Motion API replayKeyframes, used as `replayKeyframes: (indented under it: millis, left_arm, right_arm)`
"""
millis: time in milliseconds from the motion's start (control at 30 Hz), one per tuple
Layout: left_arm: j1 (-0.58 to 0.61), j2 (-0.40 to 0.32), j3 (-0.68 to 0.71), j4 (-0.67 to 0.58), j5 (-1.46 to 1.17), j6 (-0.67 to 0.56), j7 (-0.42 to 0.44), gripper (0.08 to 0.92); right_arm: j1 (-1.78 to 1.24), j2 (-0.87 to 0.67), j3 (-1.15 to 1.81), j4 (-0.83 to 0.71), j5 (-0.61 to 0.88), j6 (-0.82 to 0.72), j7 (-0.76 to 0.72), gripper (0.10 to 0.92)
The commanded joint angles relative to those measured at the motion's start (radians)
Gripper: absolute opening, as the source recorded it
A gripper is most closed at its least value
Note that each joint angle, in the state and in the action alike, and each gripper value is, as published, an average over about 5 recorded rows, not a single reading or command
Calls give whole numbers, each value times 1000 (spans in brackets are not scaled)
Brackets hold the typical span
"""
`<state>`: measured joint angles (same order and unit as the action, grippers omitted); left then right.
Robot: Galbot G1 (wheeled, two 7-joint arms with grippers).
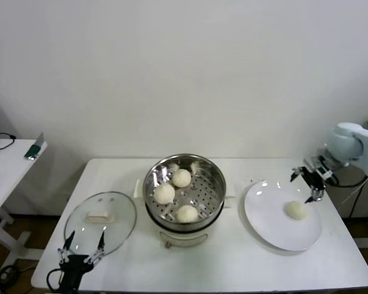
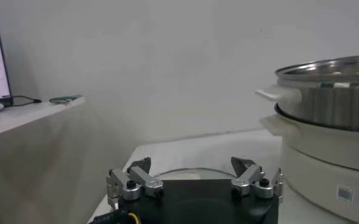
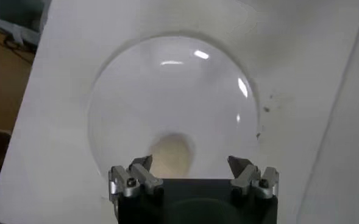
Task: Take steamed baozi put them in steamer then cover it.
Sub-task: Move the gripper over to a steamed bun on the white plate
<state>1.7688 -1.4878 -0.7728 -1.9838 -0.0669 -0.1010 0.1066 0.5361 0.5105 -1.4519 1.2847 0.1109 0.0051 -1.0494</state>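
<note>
The steel steamer (image 1: pixel 216 177) stands mid-table on its cream pot base, uncovered, with three baozi (image 1: pixel 181 177) inside. One more baozi (image 1: pixel 295 210) lies on the white plate (image 1: pixel 270 229) at the right. My right gripper (image 1: pixel 308 184) hovers open just above and behind that bun; from the right wrist the baozi (image 3: pixel 172 154) sits below the spread jaws, untouched. The glass cover (image 1: pixel 119 223) with its beige handle rests flat on the table to the left. My left gripper (image 1: pixel 81 250) waits open at the cover's near edge, empty. The steamer (image 2: pixel 331 91) rises beside it.
A side table (image 1: pixel 6 171) with small items stands at the far left, apart from the work table. The white wall lies behind. The table's front edge (image 1: pixel 202 286) runs close below the left gripper.
</note>
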Motion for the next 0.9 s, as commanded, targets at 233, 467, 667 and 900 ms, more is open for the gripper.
replayKeyframes:
  millis: [233,467,667,900]
  left_arm:
    - [5,-2,0,-1,5,0,0,823]
    - [13,-4,-4,-4,6,-1,-1,823]
    - [19,-5,-8,-5,6,-2,-2,823]
    - [22,-8,-9,-7,8,-2,-3,823]
  right_arm:
    - [-436,47,394,-262,-122,-44,23,823]
    - [-463,91,417,-285,-100,-55,26,823]
    - [-479,113,439,-308,-93,-56,31,823]
    - [-488,125,453,-323,-92,-62,39,823]
